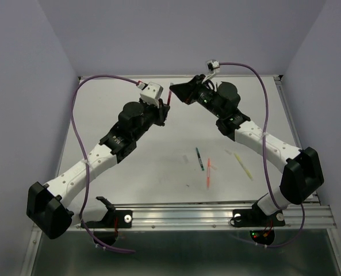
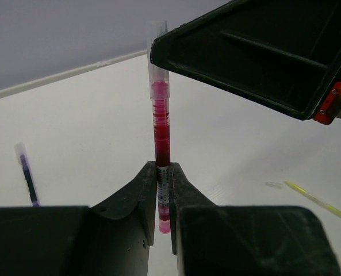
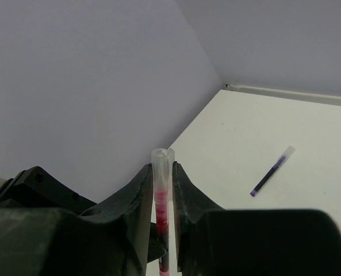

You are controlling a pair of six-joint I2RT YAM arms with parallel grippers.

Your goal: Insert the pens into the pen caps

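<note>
White desk (image 1: pixel 158 167): left claw (image 1: pixel 165 108) and right claw (image 1: pixel 177 92) meet on one dark red pen (image 1: pixel 169 98) above the far side.
Top: green pen (image 1: pixel 199 158), orange pen (image 1: pixel 209 174) and yellow pen (image 1: pixel 244 167) lie loose on the desk. Left wrist: left claw clamps the dark red pen upright, clear cap (image 2: pixel 157 30) over its top end. Right wrist: right claw pinches that cap.

Arms: left arm (image 1: pixel 95 158), right arm (image 1: pixel 256 135), raised, angled inward. Grippers: left gripper (image 2: pixel 164 172), right gripper (image 3: pixel 161 172), clamped narrow, near each other.

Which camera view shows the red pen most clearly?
The left wrist view: the red pen shows nearly full length, held low by the left gripper. The right wrist view shows only its cap end in the right gripper; the top view, a thin red sliver.
</note>
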